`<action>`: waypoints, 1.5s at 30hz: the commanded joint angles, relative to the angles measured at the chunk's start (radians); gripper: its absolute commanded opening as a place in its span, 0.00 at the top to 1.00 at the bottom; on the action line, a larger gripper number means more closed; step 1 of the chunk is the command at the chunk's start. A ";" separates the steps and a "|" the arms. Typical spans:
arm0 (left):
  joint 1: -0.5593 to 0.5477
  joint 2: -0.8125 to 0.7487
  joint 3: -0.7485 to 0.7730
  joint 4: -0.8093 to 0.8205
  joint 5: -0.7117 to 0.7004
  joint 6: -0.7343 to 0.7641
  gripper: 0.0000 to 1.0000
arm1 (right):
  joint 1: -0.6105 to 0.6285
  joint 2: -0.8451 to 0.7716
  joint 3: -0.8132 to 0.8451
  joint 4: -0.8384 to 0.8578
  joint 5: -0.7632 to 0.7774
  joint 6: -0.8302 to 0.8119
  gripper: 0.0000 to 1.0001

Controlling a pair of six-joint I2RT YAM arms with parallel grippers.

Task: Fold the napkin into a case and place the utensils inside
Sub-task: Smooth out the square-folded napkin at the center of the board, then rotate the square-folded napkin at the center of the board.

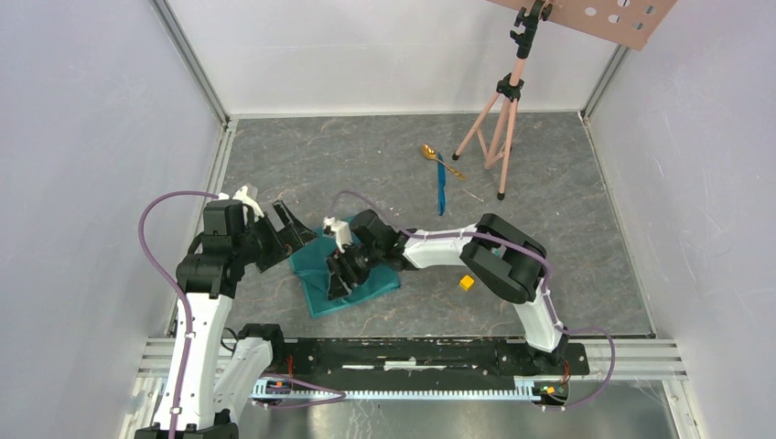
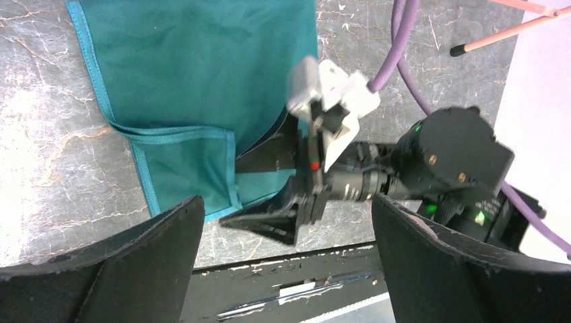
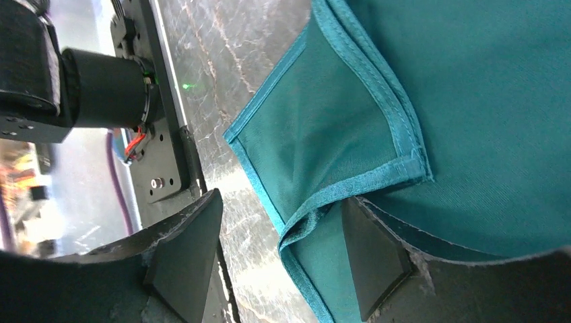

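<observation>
**Entry: napkin fold, near corner**

1. Napkin [image 1: 316, 294]: teal cloth, lay part-folded on the table [image 1: 576, 238] just ahead of my bases. 1 flap was doubled over at the near corner. No case had been formed yet.
2. My right gripper [image 1: 339, 277]: stood over that corner with its jaws partly apart. The hemmed fold lay between them, and nothing was clamped.
3. My left gripper [image 1: 295, 230]: jaws at their widest and empty, hung just beside the napkin's left edge.
4. Risks, as I judged them:
   - Closing here could have caught only the top hem, or both layers at once. The whole cloth would then have dragged instead of folding, since nothing pinned it.
   - My 2 wrists sat near each other, so a sweep leftward might have clipped the left fingers.
5. Spoon [image 1: 428, 152] and knife [image 1: 441, 187]: lay crossed at the far side, well apart from the napkin.
6. Tripod [image 1: 499, 119]: 1 foot stood near the utensils and could have crowded a later reach.
7. Cube [image 1: 467, 282]: yellow, lay near my right forearm, where a low swing could have knocked it.
</observation>
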 commanded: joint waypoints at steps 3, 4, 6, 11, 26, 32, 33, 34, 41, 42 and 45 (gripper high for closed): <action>0.006 -0.009 0.026 0.008 -0.008 0.038 0.00 | 0.114 -0.039 0.096 -0.227 0.180 -0.277 0.28; 0.006 -0.009 0.025 0.006 -0.012 0.037 0.00 | 0.123 -0.055 0.089 -0.226 0.199 -0.292 0.28; 0.006 -0.013 0.023 0.004 -0.024 0.038 0.00 | 0.134 -0.095 0.059 -0.196 0.217 -0.313 0.27; 0.006 -0.025 0.018 0.004 -0.059 0.029 0.00 | 0.140 -0.175 -0.017 -0.081 0.159 -0.348 0.24; 0.006 -0.079 0.064 -0.030 -0.140 0.049 0.00 | 0.033 -0.129 -0.259 0.592 -0.120 0.370 0.36; 0.006 -0.054 0.053 -0.031 -0.124 0.066 0.00 | -0.036 -0.201 -0.295 0.278 0.025 0.188 0.36; 0.006 -0.048 0.050 -0.032 -0.117 0.067 0.00 | -0.045 -0.213 -0.306 0.247 0.053 0.164 0.36; 0.006 -0.042 0.047 -0.030 -0.113 0.066 0.00 | -0.056 -0.227 -0.316 0.213 0.075 0.147 0.36; 0.006 -0.001 0.004 0.026 -0.026 0.057 0.00 | -0.106 -0.248 -0.364 0.056 0.242 0.045 0.52; 0.006 0.007 -0.003 0.033 -0.012 0.054 0.00 | -0.112 -0.245 -0.363 0.041 0.269 0.034 0.54; 0.006 0.032 -0.028 0.062 0.040 0.047 0.00 | -0.152 -0.228 -0.357 -0.005 0.335 -0.001 0.57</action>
